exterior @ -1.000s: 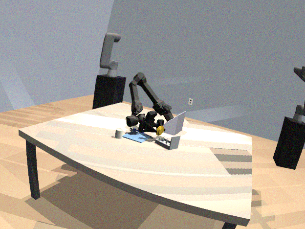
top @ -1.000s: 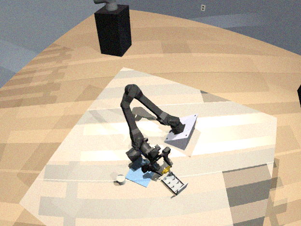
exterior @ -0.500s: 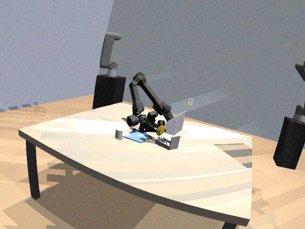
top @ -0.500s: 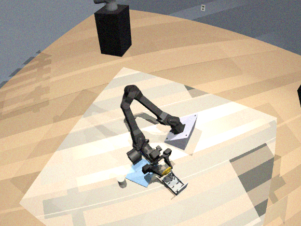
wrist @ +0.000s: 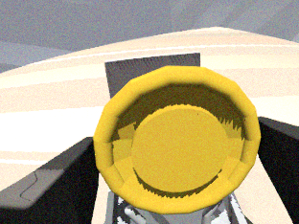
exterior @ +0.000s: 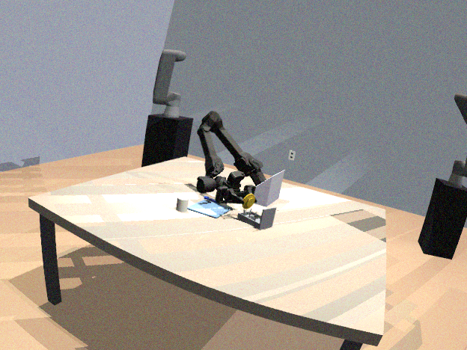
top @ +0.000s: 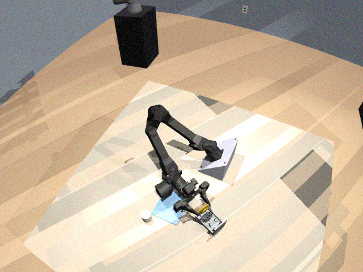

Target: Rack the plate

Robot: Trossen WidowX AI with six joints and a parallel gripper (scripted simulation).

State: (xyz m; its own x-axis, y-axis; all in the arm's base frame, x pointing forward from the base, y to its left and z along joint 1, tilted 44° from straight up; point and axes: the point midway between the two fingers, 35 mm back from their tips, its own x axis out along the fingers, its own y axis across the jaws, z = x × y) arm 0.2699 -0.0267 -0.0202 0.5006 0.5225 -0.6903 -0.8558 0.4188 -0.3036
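Note:
The yellow plate point(top: 202, 208) point(exterior: 248, 201) point(wrist: 179, 148) is held on edge, roughly upright, its hollow face toward the wrist camera. My gripper point(top: 203, 209) point(wrist: 176, 137) is shut on the plate, with a finger at either side of its rim. The grey dish rack point(top: 221, 227) point(exterior: 268, 218) stands on the table with a tall panel at its far end. In the wrist view this panel point(wrist: 129, 78) shows behind the plate. The plate is above the rack's end nearer the arm and looks clear of the rails. The plate hides much of the rack in the wrist view.
A light blue mat point(top: 166, 209) point(exterior: 205, 209) lies beside the rack, partly under the arm. A white cup point(top: 146, 215) point(exterior: 182, 204) stands at the mat's far side from the rack. The arm's slanted pale base point(top: 229, 147) point(exterior: 270, 190) is behind the rack.

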